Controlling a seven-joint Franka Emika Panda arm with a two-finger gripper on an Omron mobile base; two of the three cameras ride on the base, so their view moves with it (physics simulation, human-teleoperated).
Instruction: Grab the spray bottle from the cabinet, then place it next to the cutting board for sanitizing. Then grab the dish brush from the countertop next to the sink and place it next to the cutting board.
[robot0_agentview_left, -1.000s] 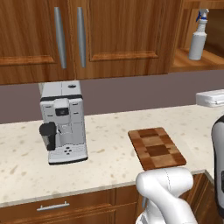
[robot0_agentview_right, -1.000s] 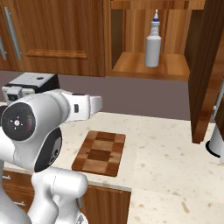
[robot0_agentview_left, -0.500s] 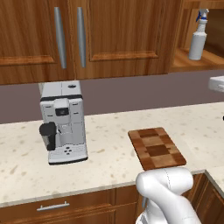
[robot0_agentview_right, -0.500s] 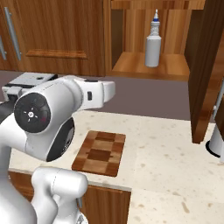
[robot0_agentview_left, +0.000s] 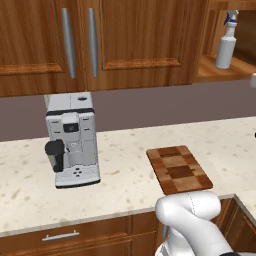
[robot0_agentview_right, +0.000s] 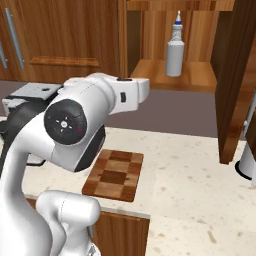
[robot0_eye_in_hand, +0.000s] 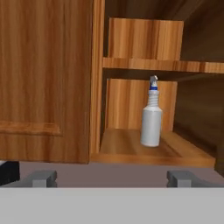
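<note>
Spray bottle (robot0_eye_in_hand: 151, 124) stands upright on the lower floor of the open cabinet (robot0_eye_in_hand: 140, 151), long axis vertical, blue-and-white trigger nozzle on top; which way the nozzle faces is too small to tell. A wooden shelf (robot0_eye_in_hand: 162, 64) runs above it. Gripper (robot0_eye_in_hand: 112, 178) hangs short of the cabinet front, fingertips (robot0_eye_in_hand: 42, 178) spread wide apart, nothing between them. Cutting board (robot0_agentview_right: 115, 174) lies flat on the countertop (robot0_agentview_right: 190, 185), right of the coffee machine (robot0_agentview_left: 72, 139). In the left base view the bottle's nozzle is just below the top edge.
</note>
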